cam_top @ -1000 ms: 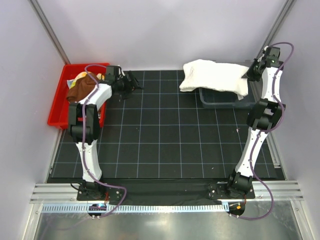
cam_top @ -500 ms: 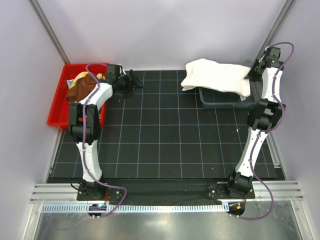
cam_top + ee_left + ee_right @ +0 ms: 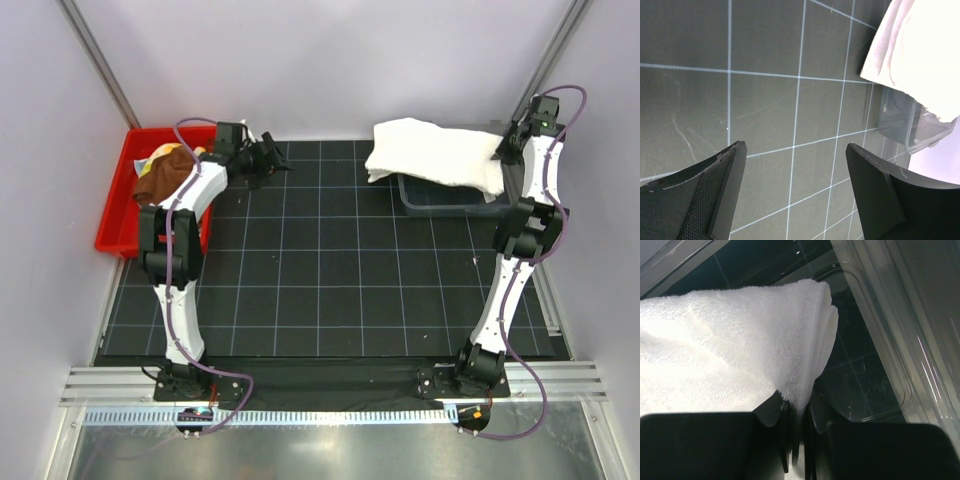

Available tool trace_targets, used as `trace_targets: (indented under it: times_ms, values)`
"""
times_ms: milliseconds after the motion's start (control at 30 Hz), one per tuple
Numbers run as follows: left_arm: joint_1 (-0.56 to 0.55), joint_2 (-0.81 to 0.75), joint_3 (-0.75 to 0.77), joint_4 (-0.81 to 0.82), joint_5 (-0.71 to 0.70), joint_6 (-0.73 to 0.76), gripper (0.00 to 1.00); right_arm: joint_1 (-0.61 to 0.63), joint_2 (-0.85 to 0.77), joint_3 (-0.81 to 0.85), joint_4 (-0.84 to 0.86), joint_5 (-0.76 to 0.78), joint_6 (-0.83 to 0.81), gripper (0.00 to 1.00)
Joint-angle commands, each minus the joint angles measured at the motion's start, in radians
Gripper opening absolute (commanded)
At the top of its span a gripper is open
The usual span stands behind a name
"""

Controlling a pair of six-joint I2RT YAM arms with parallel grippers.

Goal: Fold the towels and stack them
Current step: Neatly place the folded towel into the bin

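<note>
Heaped in red bin [image 3: 112,238]: brown towel [image 3: 160,178]. Just beside, spread wide and empty over mat [image 3: 320,290]: left gripper [image 3: 266,160]. Farther right, clenched on edge of white towel [image 3: 435,155], draped across clear bin [image 3: 440,205]: right gripper [image 3: 797,440]. Soft, limp, probably light; best pinched at corners.

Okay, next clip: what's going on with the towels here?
The right gripper is shut on an edge of the white towel, which hangs over the clear bin at the far right. The left gripper is open and empty above the mat, beside the red bin holding the brown towel.
</note>
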Motion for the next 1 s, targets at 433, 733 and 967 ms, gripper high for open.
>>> trace_targets:
  times_ms: [433, 733, 967]
  values:
    - [-0.012, -0.04, 0.077, 0.004, 0.034, 0.011, 0.85, -0.038, -0.019, 0.061, 0.096, 0.2, 0.017, 0.01]
    - [-0.015, -0.048, 0.086, 0.012, 0.042, 0.003, 0.85, -0.038, -0.013, 0.063, 0.144, 0.183, 0.03, 0.04]
    - [-0.017, -0.051, 0.083, 0.013, 0.051, 0.003, 0.86, -0.04, -0.022, 0.035, 0.202, 0.184, 0.064, 0.61]
